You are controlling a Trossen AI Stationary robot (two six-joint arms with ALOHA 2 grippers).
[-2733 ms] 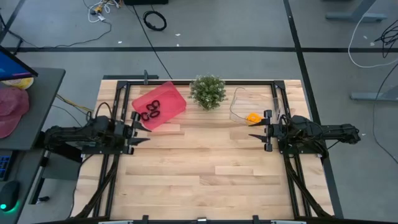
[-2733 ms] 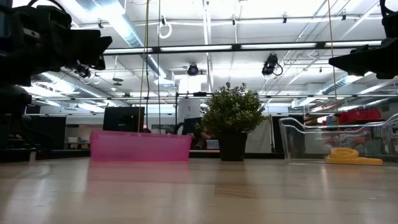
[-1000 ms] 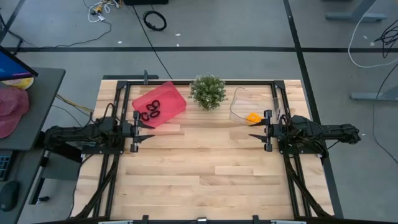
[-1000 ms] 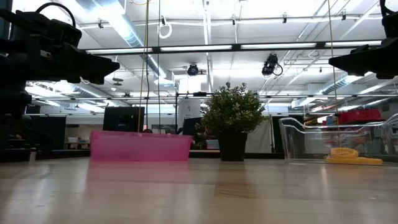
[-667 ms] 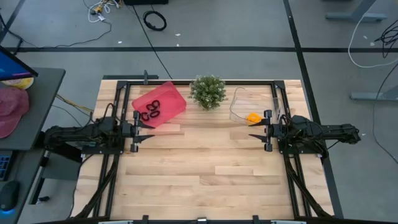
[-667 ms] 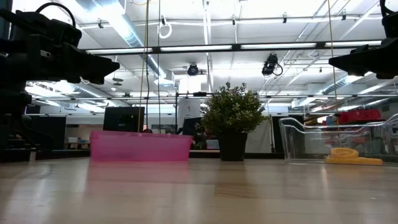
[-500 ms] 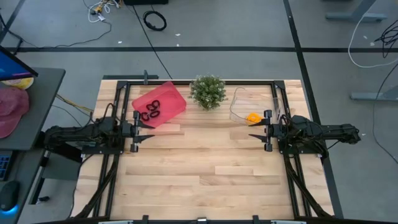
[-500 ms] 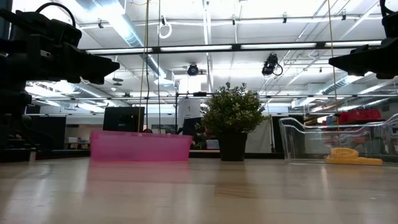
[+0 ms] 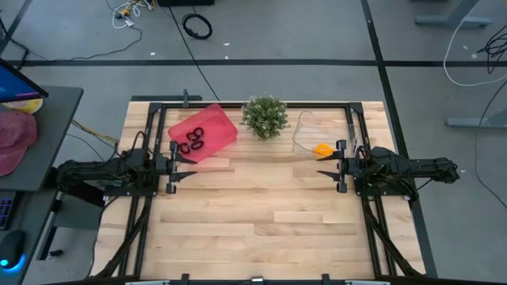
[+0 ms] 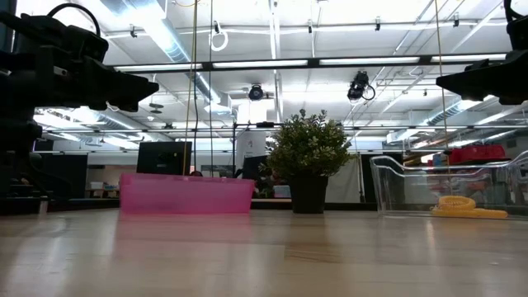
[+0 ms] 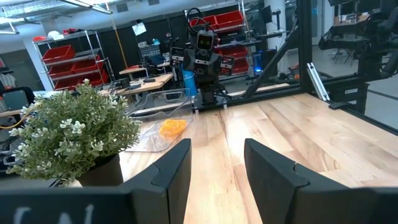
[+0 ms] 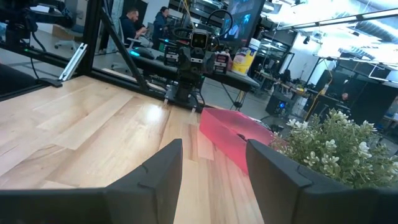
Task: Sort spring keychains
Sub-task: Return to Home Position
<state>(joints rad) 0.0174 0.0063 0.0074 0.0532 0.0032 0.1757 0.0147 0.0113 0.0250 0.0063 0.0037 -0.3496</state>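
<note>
Black spring keychains [image 9: 192, 141] lie in the pink tray [image 9: 207, 123] at the table's far left. Orange spring keychains [image 9: 322, 149] lie in the clear tray [image 9: 303, 127] at the far right; they also show in the low view [image 10: 466, 207] and the left wrist view [image 11: 171, 127]. My left gripper [image 9: 181, 166] is open and empty, held above the table near the pink tray. My right gripper [image 9: 326, 165] is open and empty, held above the table near the clear tray. Both point toward the table's middle.
A green plant in a dark pot [image 9: 264, 116] stands at the far middle between the two trays. A black frame runs along the table's far, left and right sides. People show in the room behind, in the right wrist view [image 12: 132, 25].
</note>
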